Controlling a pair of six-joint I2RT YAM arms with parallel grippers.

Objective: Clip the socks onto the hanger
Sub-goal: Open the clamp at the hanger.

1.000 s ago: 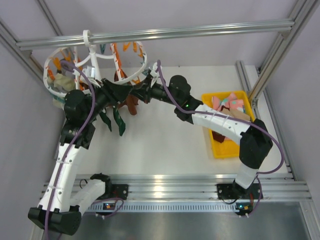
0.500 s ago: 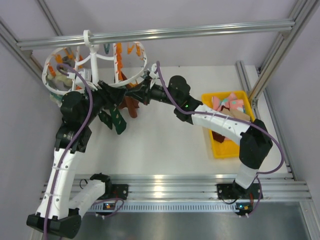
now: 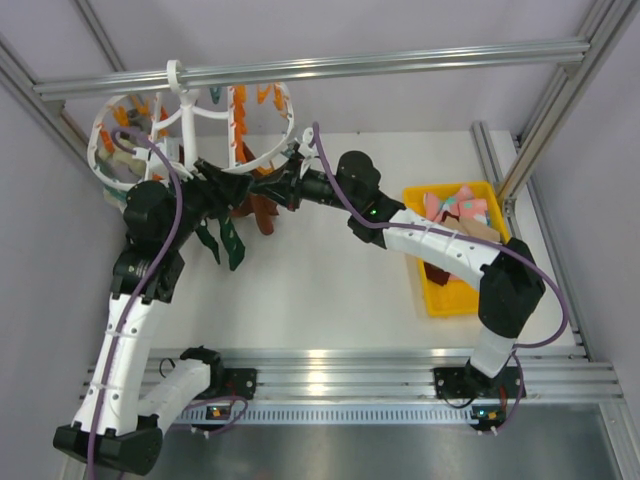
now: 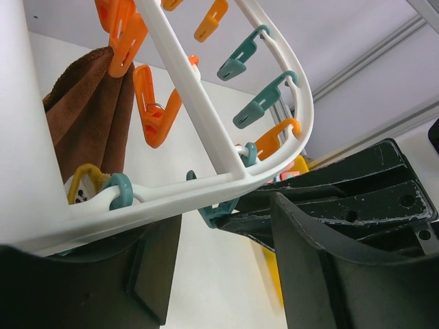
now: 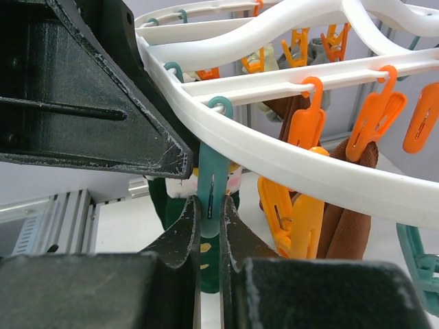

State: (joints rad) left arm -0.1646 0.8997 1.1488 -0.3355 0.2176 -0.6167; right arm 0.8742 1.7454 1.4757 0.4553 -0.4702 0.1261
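Evidently mid-clipping: the right pincer squeezed a teal clip at lower centre, while the left pincer stood apart by the hanger. Next, that clip likely needed releasing onto the green sock.

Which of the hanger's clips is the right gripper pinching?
The teal clip hanging from the hanger's outer ring: it alone sits squeezed in the right gripper. The orange clips beside it hang free, untouched.
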